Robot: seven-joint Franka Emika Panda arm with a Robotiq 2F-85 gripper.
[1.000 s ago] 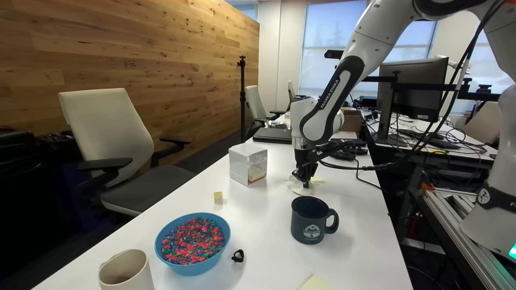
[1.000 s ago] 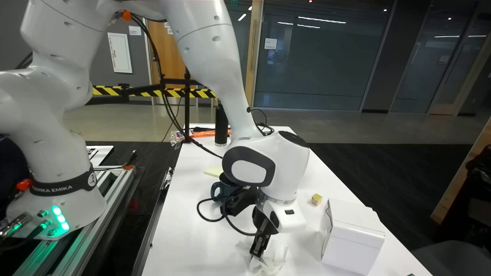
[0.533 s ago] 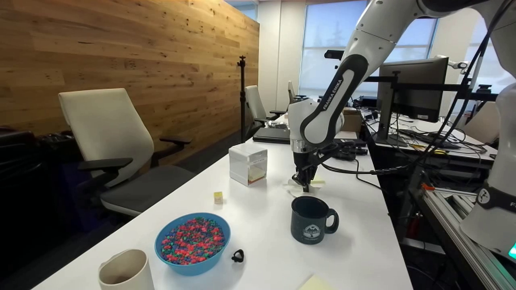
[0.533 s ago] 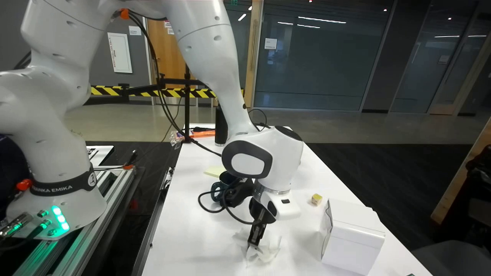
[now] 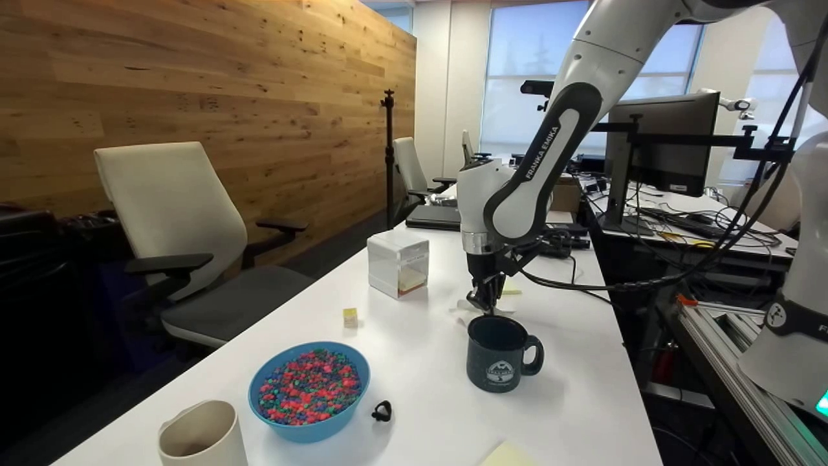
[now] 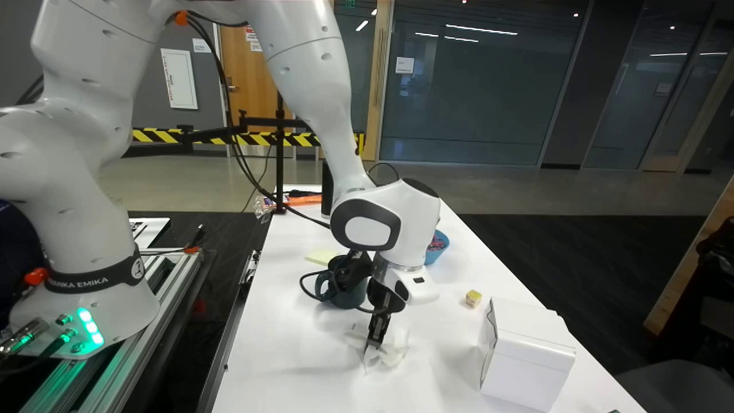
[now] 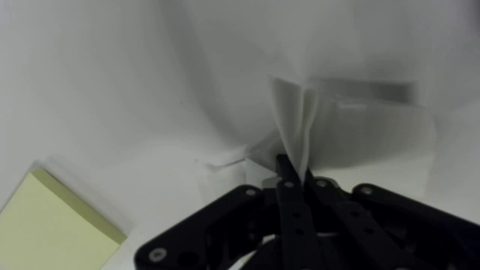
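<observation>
White tissue-like sheet (image 7: 369,138): nipped in your pincer (image 7: 298,172), whose tips press together on a raised fold, presumably because flat it offers little purchase, remainder splayed beneath; yellow note pad (image 7: 56,221) alongside, mug (image 5: 493,353) near.

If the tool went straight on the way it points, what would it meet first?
Probably the table: the tool points down at it, pinching a white tissue whose loose folds may come between. The gap is hard to judge.
</observation>
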